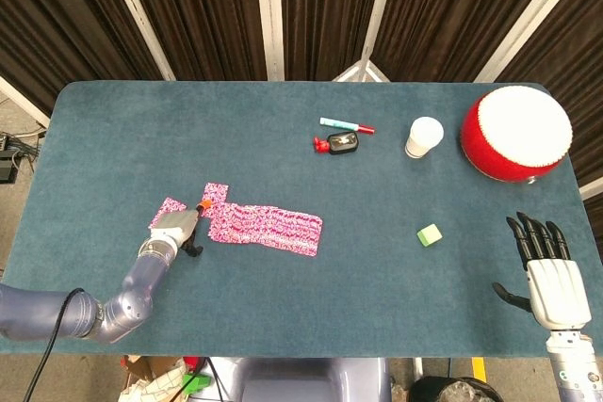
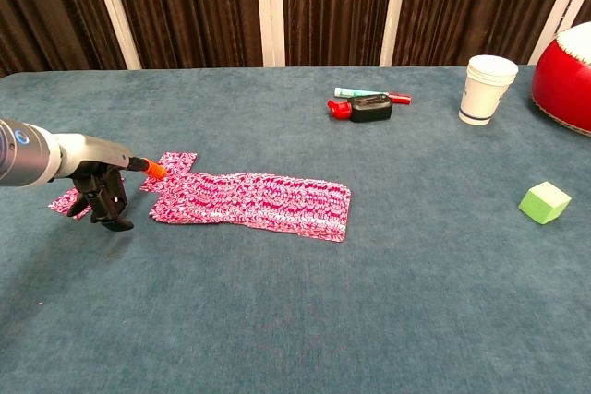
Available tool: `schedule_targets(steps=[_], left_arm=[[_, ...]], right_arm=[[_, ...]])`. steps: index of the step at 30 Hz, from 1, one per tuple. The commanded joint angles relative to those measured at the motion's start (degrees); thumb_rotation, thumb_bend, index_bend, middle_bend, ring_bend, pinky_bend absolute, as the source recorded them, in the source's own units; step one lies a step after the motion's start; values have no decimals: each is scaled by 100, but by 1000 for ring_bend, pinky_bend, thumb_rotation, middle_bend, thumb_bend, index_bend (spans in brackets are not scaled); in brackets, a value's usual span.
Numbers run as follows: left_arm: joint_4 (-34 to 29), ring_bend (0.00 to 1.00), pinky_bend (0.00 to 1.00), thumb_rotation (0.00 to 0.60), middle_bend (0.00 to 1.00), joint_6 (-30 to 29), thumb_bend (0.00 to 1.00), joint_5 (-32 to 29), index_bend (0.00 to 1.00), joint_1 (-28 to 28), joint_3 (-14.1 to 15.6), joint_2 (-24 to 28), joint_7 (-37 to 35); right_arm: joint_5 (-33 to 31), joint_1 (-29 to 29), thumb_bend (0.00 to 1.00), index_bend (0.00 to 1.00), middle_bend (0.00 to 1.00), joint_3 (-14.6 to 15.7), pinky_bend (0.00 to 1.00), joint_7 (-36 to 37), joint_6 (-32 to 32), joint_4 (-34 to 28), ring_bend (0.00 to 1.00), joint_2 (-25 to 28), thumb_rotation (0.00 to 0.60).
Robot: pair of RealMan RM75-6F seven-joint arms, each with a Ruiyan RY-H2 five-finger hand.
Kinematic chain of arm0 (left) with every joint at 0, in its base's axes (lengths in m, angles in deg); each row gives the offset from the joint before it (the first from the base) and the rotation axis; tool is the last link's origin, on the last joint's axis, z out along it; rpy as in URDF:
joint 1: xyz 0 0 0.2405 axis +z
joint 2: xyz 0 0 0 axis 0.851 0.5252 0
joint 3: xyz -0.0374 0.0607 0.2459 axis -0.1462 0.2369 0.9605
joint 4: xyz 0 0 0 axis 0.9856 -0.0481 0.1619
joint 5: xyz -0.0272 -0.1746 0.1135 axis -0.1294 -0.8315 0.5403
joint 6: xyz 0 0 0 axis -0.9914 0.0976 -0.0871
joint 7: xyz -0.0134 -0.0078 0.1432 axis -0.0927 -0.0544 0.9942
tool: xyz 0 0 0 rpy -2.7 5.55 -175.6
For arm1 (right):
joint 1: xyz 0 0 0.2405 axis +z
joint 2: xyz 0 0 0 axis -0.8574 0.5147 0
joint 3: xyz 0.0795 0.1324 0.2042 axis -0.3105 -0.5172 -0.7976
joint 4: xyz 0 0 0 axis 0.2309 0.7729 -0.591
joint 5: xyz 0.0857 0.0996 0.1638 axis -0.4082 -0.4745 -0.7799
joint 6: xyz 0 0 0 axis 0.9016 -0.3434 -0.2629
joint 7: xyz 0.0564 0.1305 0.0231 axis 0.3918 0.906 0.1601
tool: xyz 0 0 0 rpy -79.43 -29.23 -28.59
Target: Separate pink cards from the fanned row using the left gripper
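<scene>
A blue felt table (image 1: 283, 138) is seen from above and from the chest. On its left half, toward eight o'clock from the centre, a fanned row of pink cards (image 1: 268, 227) lies flat, running left to right. One pink card (image 1: 216, 194) sits skewed at the row's left end, at its eleven o'clock corner, overlapping the row. Another separated card (image 1: 168, 208) lies just left of the row, partly hidden behind the left hand (image 1: 175, 231).

The left hand is held low at the row's nine o'clock end. An orange fingertip (image 2: 155, 171) is extended and touches the skewed card's edge; the other fingers are curled downward, and nothing is seen to be gripped. The right hand (image 1: 545, 268) is held above the table's four o'clock corner with fingers spread, holding nothing.

A likely risk is judged to be dragging several overlapped cards together, since the fingertip presses where cards are stacked; the neat fan could also be smeared sideways. A card pushed toward nine o'clock could slide under the separated card.

Open felt is available at the hand's seven and twelve o'clock. The table's left edge is well apart. A green cube (image 1: 430, 234), a white cup (image 1: 424, 136), a red drum (image 1: 515, 133) and small items (image 1: 344, 136) are well away to the right.
</scene>
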Motion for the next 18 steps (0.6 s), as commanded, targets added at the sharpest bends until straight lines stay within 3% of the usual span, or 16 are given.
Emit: schedule_targets(steps=[1,18], left_arm=[[68,600,684,600,740,26,491,-93,46,-51,-6,-35,79],[958,600,684,600,740,407,480,-676,46,-272,-59,-368,442]], right_arm=[[10,-5,128,67,71,4,72,-10,12,0,96,0,600],[38,-41,129,67,71,-1,71,8,94,-20,96,-17,600]])
